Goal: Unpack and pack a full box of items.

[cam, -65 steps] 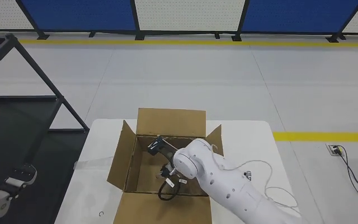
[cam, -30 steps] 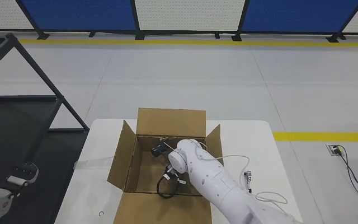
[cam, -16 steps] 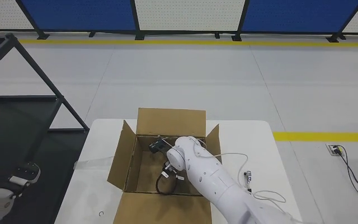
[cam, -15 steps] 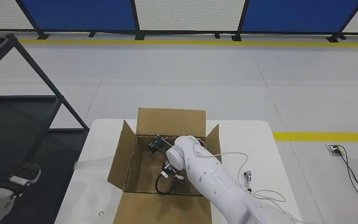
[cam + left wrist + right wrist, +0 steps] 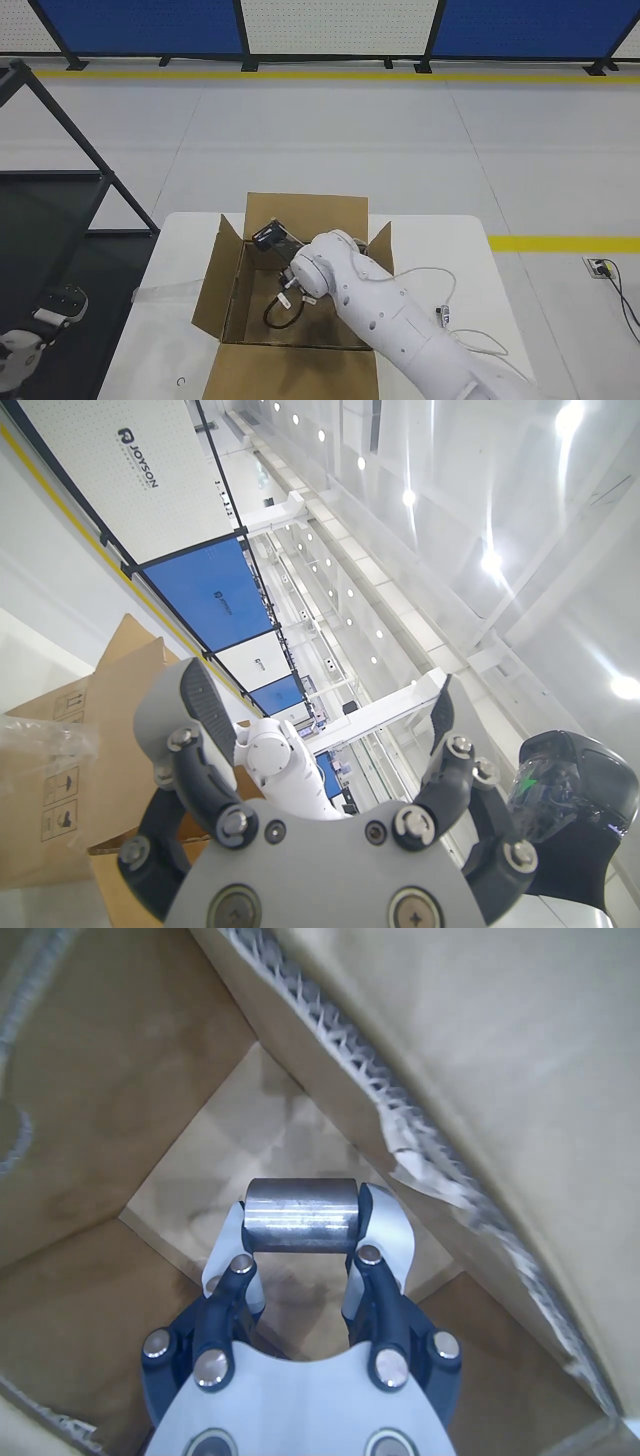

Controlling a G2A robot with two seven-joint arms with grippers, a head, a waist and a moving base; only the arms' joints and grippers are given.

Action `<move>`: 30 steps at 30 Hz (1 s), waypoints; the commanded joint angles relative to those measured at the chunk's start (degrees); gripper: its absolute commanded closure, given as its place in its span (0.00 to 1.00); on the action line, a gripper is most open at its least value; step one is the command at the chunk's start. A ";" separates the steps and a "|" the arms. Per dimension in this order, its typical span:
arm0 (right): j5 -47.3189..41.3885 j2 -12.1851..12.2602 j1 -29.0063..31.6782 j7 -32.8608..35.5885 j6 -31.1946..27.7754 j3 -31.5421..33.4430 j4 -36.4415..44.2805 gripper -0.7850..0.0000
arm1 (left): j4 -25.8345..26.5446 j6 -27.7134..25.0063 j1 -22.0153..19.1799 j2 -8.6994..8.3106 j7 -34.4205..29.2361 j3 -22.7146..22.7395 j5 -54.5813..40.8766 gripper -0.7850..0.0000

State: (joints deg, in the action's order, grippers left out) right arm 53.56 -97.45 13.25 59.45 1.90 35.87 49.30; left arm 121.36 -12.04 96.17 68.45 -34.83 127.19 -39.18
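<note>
An open cardboard box (image 5: 305, 213) stands on the white table (image 5: 440, 250). My right gripper (image 5: 293, 270) is inside it, near the back left corner. In the right wrist view that gripper (image 5: 302, 1215) is shut on a short grey metal cylinder (image 5: 301, 1228), gripped at its two flat ends and hanging above the box floor (image 5: 250, 1093) close to a corner. My left gripper (image 5: 320, 685) is open and holds nothing, pointing up toward the ceiling beside the box (image 5: 60, 750). The left arm's wrist (image 5: 45, 322) sits off the table's left side.
A black cable loop (image 5: 283, 310) hangs from the right arm inside the box. Clear plastic film (image 5: 165, 292) lies at the box's left side. A small connector (image 5: 441, 315) with a white cable lies on the table's right. A black rack (image 5: 60, 140) stands at left.
The right gripper has moved with the cylinder from the middle of the box toward its back left corner. The left arm's wrist has shifted slightly to the right.
</note>
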 commanded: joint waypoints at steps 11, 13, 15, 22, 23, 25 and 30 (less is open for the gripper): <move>19.69 10.49 25.99 15.16 -1.50 16.44 50.61 1.00 | 0.04 0.39 -0.72 -0.16 -0.44 -0.56 0.24 0.00; 19.69 10.49 25.99 15.16 -1.50 16.44 50.61 1.00 | 0.01 0.36 -0.74 -0.16 -0.43 -0.65 0.21 0.00; 19.69 10.49 25.99 15.16 -1.50 16.44 50.61 1.00 | -0.10 0.31 -0.69 -0.16 -0.39 -0.78 0.37 0.00; 18.70 10.50 26.86 13.27 -2.48 16.38 50.19 1.00 | -0.59 0.10 -0.01 -0.13 -0.69 -1.06 0.76 0.00; 18.19 10.52 27.07 12.35 -3.16 16.63 50.20 1.00 | -0.64 0.06 0.09 -0.12 -0.69 -1.10 0.77 0.00; 16.76 10.57 27.32 11.13 -4.27 17.46 52.15 1.00 | -0.78 0.11 0.29 -0.10 -0.66 -1.18 0.94 0.00; 15.13 11.39 30.53 10.14 -6.07 22.08 61.53 1.00 | -0.79 0.35 0.28 -0.12 -0.77 -1.95 1.36 0.00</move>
State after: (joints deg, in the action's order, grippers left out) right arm 68.90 -86.30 42.71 69.70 -3.85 56.63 108.07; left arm 120.48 -11.80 96.51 68.34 -35.55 125.48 -37.91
